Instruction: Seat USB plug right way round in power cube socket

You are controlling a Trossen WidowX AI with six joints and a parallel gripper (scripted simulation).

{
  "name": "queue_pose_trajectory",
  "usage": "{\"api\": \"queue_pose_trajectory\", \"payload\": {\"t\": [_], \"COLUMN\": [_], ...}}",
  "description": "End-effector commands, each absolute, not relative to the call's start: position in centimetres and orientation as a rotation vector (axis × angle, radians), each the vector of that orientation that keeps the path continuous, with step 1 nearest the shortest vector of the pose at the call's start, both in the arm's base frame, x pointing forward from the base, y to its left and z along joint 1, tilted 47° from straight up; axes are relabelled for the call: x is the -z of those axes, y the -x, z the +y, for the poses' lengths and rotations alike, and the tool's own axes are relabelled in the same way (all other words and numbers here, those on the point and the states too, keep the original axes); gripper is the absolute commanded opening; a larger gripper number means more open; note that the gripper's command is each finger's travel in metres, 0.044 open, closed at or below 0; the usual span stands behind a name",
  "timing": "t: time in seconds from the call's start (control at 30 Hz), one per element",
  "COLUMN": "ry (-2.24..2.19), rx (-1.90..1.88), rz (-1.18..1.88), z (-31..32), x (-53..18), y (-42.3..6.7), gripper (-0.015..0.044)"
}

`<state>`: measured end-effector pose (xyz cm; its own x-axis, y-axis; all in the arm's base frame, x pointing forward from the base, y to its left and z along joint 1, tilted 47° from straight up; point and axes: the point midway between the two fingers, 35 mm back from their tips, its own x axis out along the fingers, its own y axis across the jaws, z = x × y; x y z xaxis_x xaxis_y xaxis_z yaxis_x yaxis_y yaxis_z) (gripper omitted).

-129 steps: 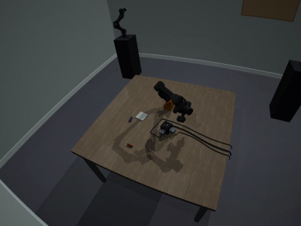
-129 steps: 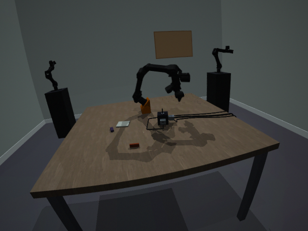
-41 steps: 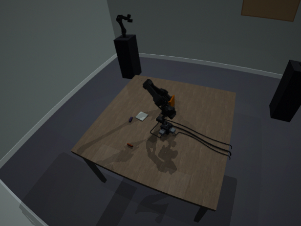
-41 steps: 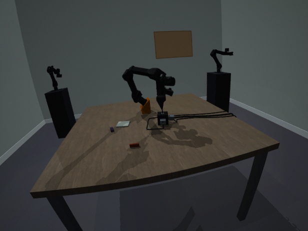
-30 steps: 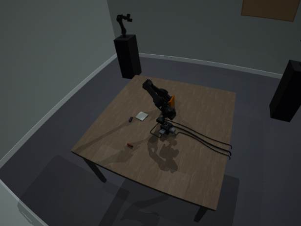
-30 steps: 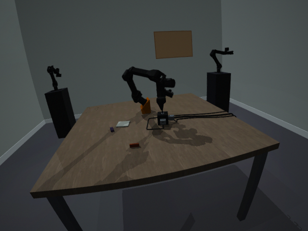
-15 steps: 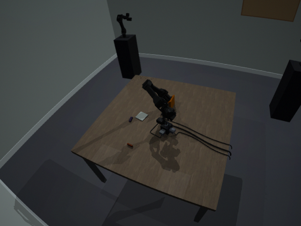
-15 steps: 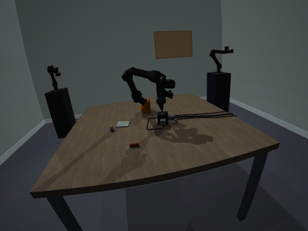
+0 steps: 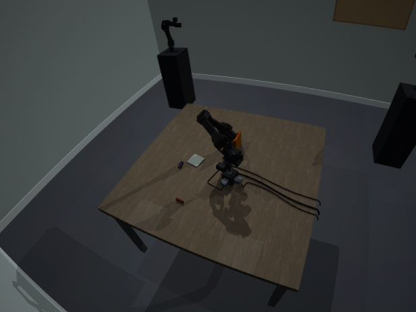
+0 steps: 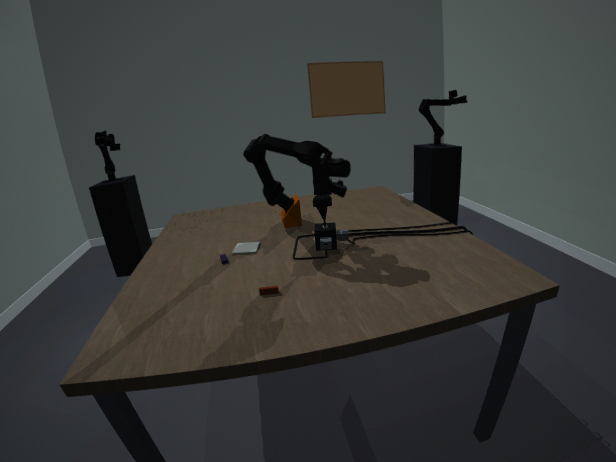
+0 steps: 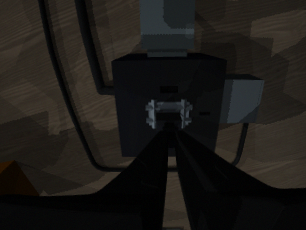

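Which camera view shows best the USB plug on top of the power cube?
The wrist view: the USB plug fills the middle, at the gripper tips. In the top and exterior views the power cube is small, and the plug is too tiny to make out.

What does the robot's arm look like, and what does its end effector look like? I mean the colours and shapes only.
The arm is matte black all over, built from thick, blocky links with rounded joints; no markings or loose cables show on it. Its base sits against an orange wedge-shaped piece. The end effector is also black, with two long flat fingers tapering to narrow tips.
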<state>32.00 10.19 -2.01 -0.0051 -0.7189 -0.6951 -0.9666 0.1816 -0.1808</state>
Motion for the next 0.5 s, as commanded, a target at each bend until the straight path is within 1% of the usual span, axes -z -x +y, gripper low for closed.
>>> {"api": "queue_pose_trajectory", "payload": {"t": [0.0,0.47], "ry": [1.594,1.594], "rx": [-0.463,-0.464], "rz": [1.780,1.780], "z": [10.21,10.36], "x": [1.99,1.86], "y": [-32.00,-32.00], "gripper": [0.0000,0.0000]}}
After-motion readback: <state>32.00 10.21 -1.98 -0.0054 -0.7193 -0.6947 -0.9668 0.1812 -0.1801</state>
